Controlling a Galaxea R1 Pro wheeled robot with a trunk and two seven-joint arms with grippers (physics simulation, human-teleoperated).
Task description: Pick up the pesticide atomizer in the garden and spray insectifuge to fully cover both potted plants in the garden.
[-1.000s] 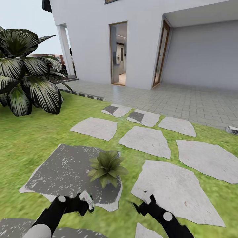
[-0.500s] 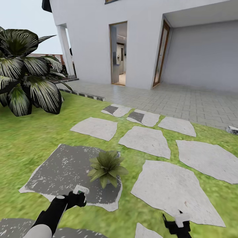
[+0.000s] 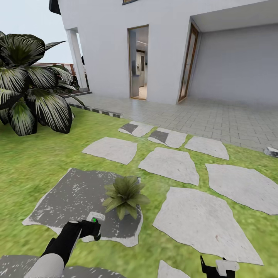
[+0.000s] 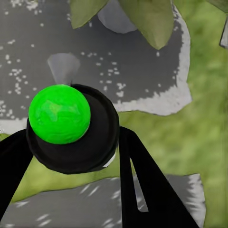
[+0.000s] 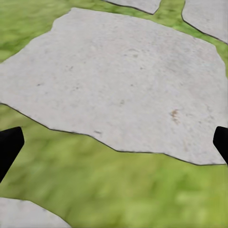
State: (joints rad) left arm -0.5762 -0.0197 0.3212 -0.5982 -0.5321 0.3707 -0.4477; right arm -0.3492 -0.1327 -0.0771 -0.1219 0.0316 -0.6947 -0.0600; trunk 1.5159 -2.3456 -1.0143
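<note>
Pesticide atomizer (image 4: pixel 71 128), green-capped: clamped between the left gripper (image 3: pixel 92 227) jaws, held just short of the potted plant (image 3: pixel 124 195) on a dark stepping stone (image 3: pixel 73 200). Right gripper (image 5: pixel 114 147): jaws spread wide, nothing held, above lawn (image 5: pixel 118 190).

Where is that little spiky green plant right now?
In the head view the small rosette of pointed green leaves sits low and centre-left, on the dark grey stepping stone, just beyond the left tool.
</note>
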